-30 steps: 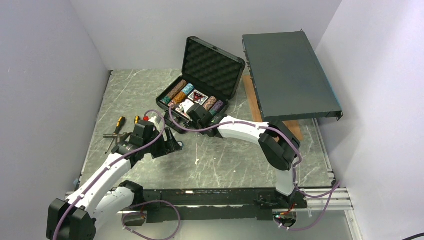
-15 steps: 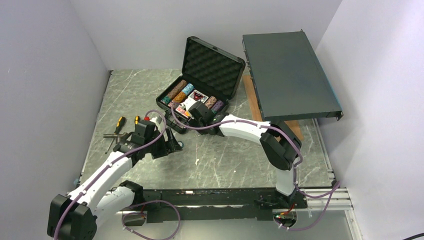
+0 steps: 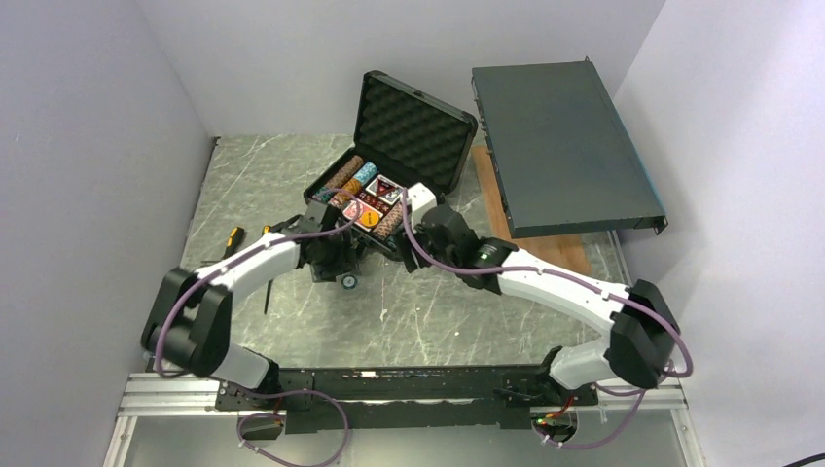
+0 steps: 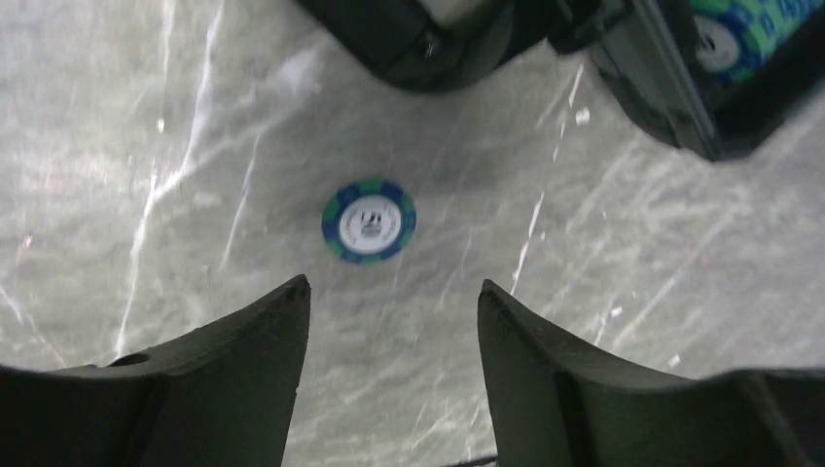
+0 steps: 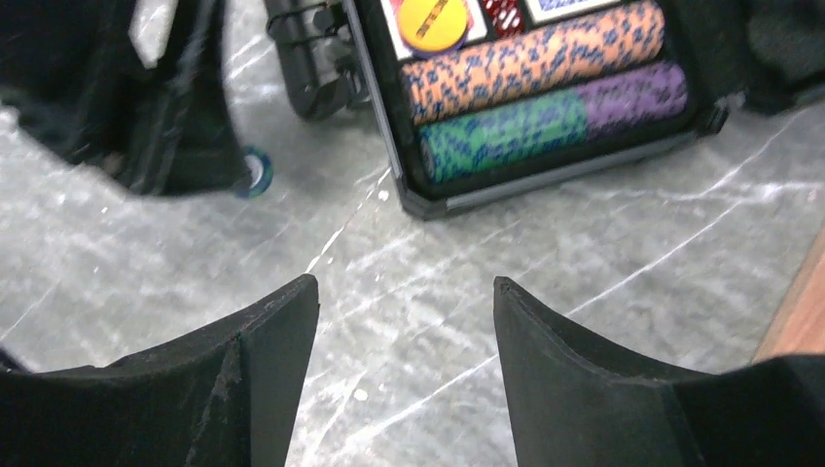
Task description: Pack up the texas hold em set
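The black case [image 3: 413, 131] of the texas hold em set stands open at the back, its foam lid upright. Its tray holds rows of poker chips [image 5: 530, 63], card decks and a yellow button [image 5: 433, 19]. One blue-green chip [image 4: 369, 221] lies loose on the table, just in front of the case's near corner [image 4: 671, 97]. My left gripper [image 4: 394, 287] hovers open right behind that chip, with nothing between its fingers. My right gripper [image 5: 406, 282] is open and empty over bare table, beside the case's front right corner. The top view shows the left gripper [image 3: 336, 263] and right gripper [image 3: 420, 216] close together.
A large flat dark grey metal box [image 3: 564, 146] rests tilted at the right over a wooden board [image 3: 574, 251]. Orange-handled screwdrivers [image 3: 233, 236] lie at the left, behind my left arm. Grey walls close in both sides.
My right gripper opened and rose. My left arm swung forward and right to the loose chip, its jaws narrowing a little.
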{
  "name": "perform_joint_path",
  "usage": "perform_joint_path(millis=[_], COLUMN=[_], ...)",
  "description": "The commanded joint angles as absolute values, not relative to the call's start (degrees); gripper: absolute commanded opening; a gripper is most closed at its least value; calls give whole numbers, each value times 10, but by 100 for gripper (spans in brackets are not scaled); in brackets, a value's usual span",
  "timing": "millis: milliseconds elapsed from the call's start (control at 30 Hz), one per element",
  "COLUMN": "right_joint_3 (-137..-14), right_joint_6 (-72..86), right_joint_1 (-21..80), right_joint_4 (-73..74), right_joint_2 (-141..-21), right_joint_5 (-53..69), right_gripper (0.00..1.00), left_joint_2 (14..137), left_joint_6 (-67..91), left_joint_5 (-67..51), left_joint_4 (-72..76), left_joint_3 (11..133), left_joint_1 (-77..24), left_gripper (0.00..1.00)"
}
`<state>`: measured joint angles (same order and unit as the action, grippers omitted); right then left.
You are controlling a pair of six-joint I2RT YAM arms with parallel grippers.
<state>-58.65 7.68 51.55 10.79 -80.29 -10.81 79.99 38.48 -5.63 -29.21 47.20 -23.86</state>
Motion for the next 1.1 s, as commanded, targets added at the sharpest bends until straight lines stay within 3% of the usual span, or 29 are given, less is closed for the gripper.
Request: perform_joint_path(millis=[0,333,500,867,1067], right_joint_3=[-529,-460,-455,-454,-454], right_joint_6=[126,122,119,125,125], right_joint_1=[514,513,513,514,513], right_joint_4=[89,83,77,69,72], right_joint_2=[-741,-647,-650,-664,-658], right_joint_5=[-67,-59,-58,-45,-47], right_gripper=[69,71,71,71,71], left_joint_2=[878,949,962,996,1015], left_joint_6=[372,372,378,387,391], left_joint_5=[41,82,80,94,102], left_joint_4=[-334,-358,-350,-366,-383], left_joint_3=[551,589,583,602,608], left_joint_1=[-271,-282,-288,-314,-318], left_gripper=[69,72,64,67,60])
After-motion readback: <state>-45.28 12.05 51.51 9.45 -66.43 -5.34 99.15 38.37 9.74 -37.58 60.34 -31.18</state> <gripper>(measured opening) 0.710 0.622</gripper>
